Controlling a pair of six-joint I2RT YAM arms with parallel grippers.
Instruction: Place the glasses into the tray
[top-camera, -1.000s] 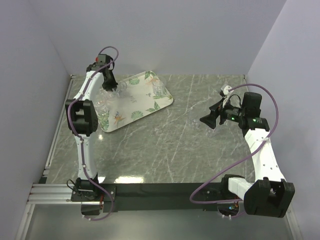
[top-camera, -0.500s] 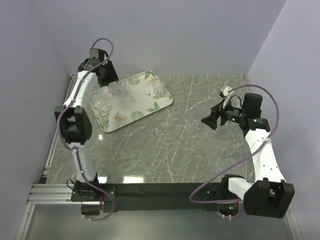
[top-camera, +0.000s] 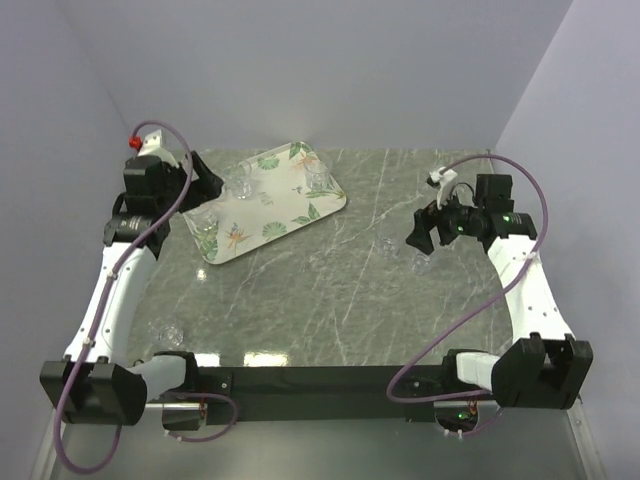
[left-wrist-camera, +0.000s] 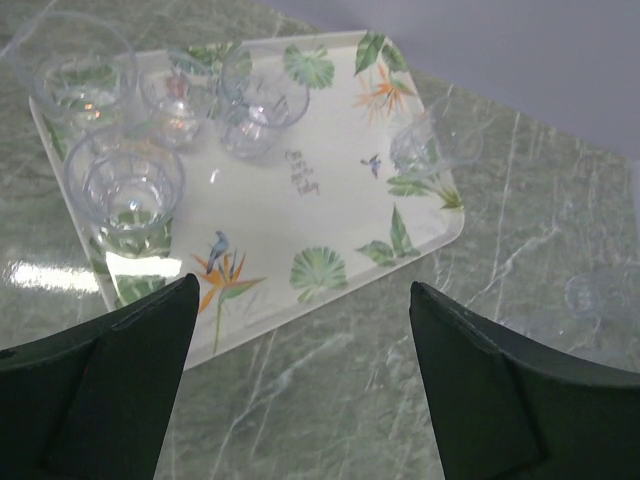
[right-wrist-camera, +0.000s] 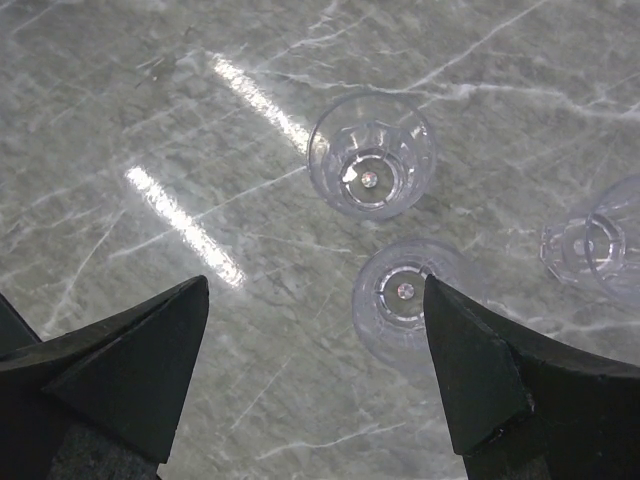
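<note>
Gleaming marble table (top-camera: 330, 290) — leafy tray (top-camera: 282, 196), lilac walls (top-camera: 330, 70)

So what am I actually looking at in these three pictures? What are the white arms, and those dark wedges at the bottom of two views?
Two white robot arms are bolted to the near edge of a table. The wide picture comes from a fixed camera above and behind them. The other two come from a camera on each wrist, so the dark wedges are that arm's own two fingers. The left hand hangs open by the leaf-printed tray, which holds five clear glasses. The right hand hangs open above two loose glasses standing on the table. Neither hand holds anything.
</note>
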